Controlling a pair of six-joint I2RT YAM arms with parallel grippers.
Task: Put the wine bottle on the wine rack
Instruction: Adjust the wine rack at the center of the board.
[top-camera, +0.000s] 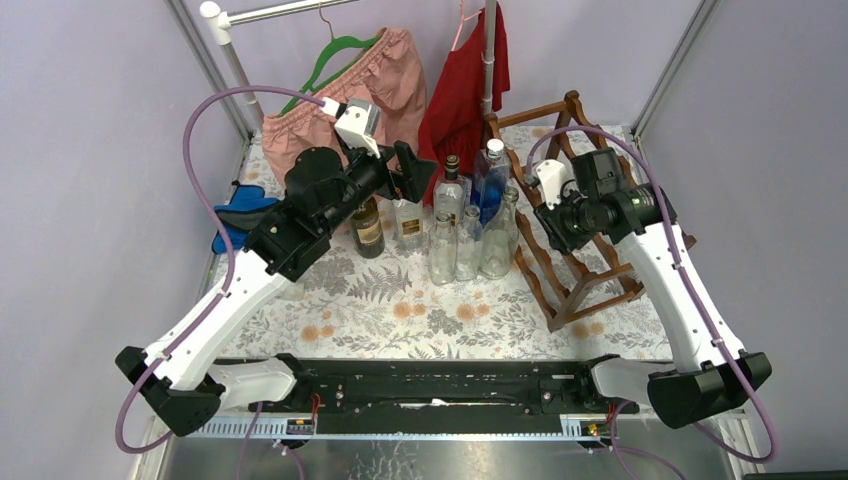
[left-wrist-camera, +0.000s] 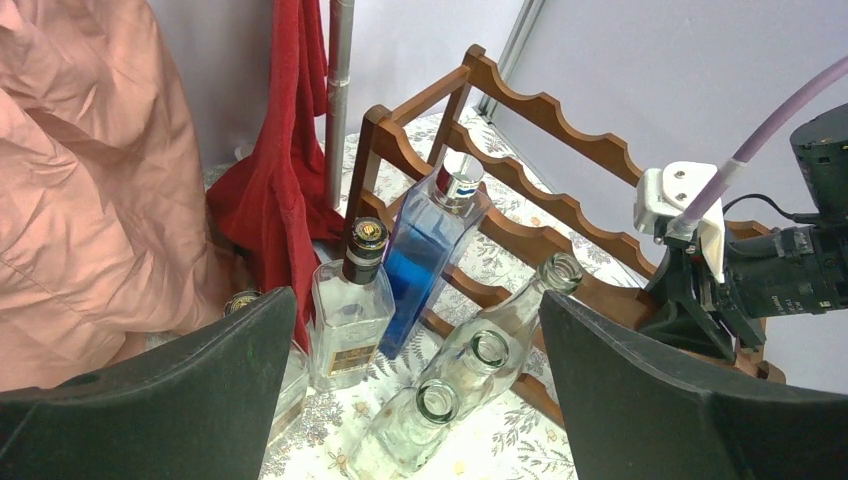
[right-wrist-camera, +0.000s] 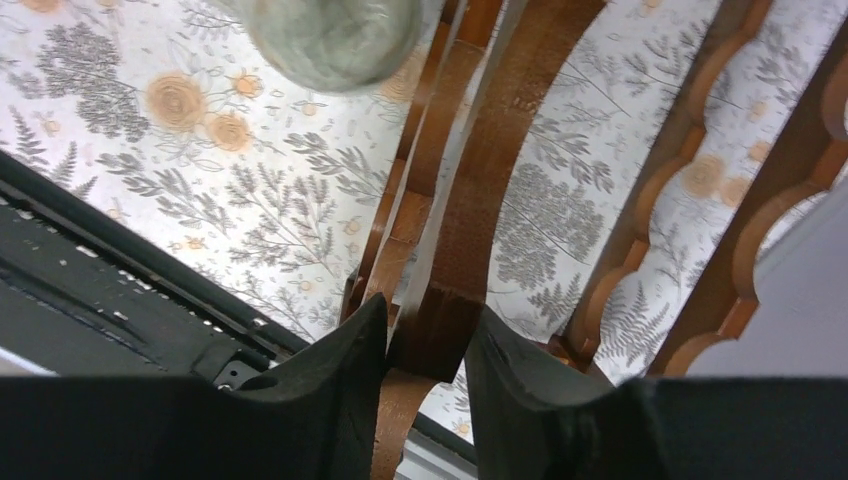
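Observation:
The wine rack (top-camera: 572, 108), reddish-brown wood with wavy rails, stands at the right rear of the table. My right gripper (right-wrist-camera: 425, 320) is shut on one of its wooden bars (right-wrist-camera: 500, 180), a finger pressed against each side. Several bottles stand together left of the rack: a dark brown one (top-camera: 368, 228), a blue one (top-camera: 490, 185) and clear glass ones (top-camera: 468, 240). I cannot tell which is the wine bottle. My left gripper (top-camera: 418, 172) hangs open above the cluster. Between its fingers (left-wrist-camera: 417, 300) I see the open necks of clear bottles (left-wrist-camera: 488, 350) and the blue bottle (left-wrist-camera: 430, 250).
A pink garment (top-camera: 370, 80) and a red one (top-camera: 470, 90) hang on a rail behind the bottles, beside a metal pole (left-wrist-camera: 340, 90). A blue cloth (top-camera: 240, 215) lies at the table's left edge. The round base of a glass bottle (right-wrist-camera: 330, 40) sits near the rack.

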